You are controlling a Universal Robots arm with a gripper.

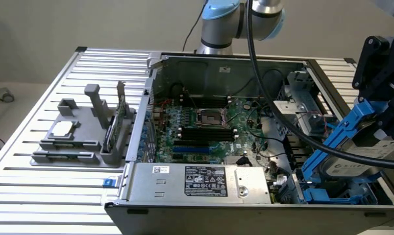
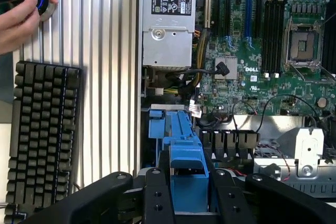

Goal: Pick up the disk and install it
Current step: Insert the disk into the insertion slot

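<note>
Here, the end effector (image 2: 191, 203) pinches the blue-railed disk (image 1: 357, 171), tilted steeply at the drive bay (image 1: 334, 197), four o'clock in the open computer case (image 1: 249, 221), exterior view.

Disk (image 1: 349, 171) seemingly partway in case (image 1: 184, 218), rack (image 1: 73, 147) on table (image 1: 27, 196), the exterior view's left

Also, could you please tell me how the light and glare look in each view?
Exterior view: soft, even light, a mild sheen on the ribbed aluminium table, the open grey metal computer case dimmer inside. Wrist view: the table ribs gleam bright, while the black tool gripping the blue-railed silver-grey metal disk sits dark.
</note>
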